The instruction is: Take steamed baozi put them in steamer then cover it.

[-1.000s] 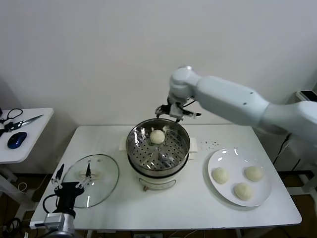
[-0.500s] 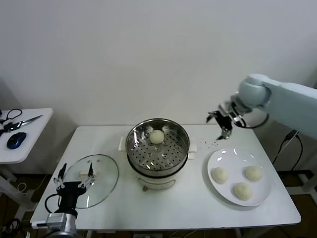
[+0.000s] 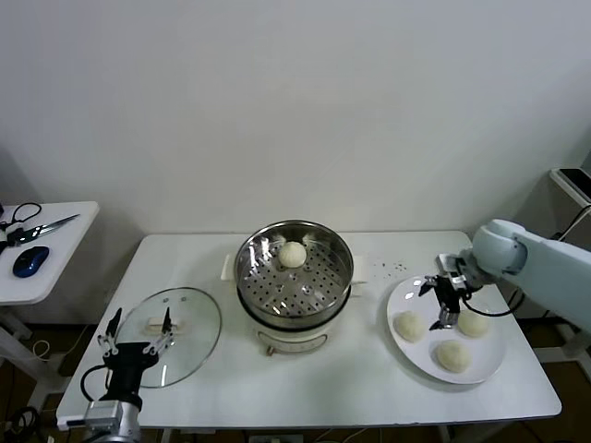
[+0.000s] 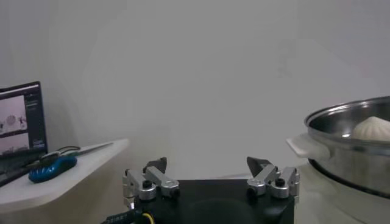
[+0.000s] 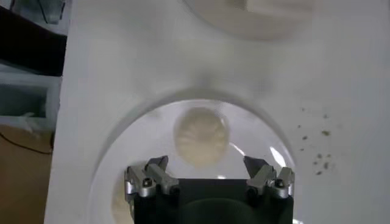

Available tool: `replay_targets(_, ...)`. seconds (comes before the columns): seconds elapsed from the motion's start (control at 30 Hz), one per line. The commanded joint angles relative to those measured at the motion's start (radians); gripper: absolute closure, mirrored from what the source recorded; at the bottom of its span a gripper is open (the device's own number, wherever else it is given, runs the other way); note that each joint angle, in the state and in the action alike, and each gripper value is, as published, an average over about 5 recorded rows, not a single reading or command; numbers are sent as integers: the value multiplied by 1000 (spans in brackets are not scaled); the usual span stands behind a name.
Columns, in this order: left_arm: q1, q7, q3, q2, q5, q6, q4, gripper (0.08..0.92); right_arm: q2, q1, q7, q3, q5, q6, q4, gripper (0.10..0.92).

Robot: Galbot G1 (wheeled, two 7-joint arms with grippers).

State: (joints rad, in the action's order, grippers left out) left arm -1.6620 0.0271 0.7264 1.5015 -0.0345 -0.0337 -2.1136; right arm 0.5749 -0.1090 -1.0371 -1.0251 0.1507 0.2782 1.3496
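Over the white plate [image 3: 406, 297] my right gripper [image 3: 442, 297] hangs wide open above three buns [image 3: 410, 325], one bun already in the steamer [image 3: 295, 271], so I'd drop straight, centre one, squeeze softly; left gripper [image 3: 135, 342] idles open by the lid [image 3: 189, 323].

Right gripper [image 3: 443, 303]: jaws spread wide, pointing down, near the table's right edge.
Left gripper [image 3: 137, 338]: jaws apart, parked at the table's front-left corner.

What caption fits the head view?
Open right gripper over plate of three baozi; one already in steamer.
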Motion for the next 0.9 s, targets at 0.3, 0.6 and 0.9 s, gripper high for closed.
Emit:
replay_targets(0.3, -4, 0, 6, -1, -2, 9, 19, 177, 104, 181, 2, 135, -54, 18, -135, 203)
replay_targets(0.6, 2, 1, 4, -2, -7, 7, 22, 177, 149, 166, -6, 148, -46, 8, -176, 203)
replay_targets(0.9, 3, 1, 4, -1, -6, 9, 25, 177, 149, 147, -17, 132, -35, 3, -182, 216)
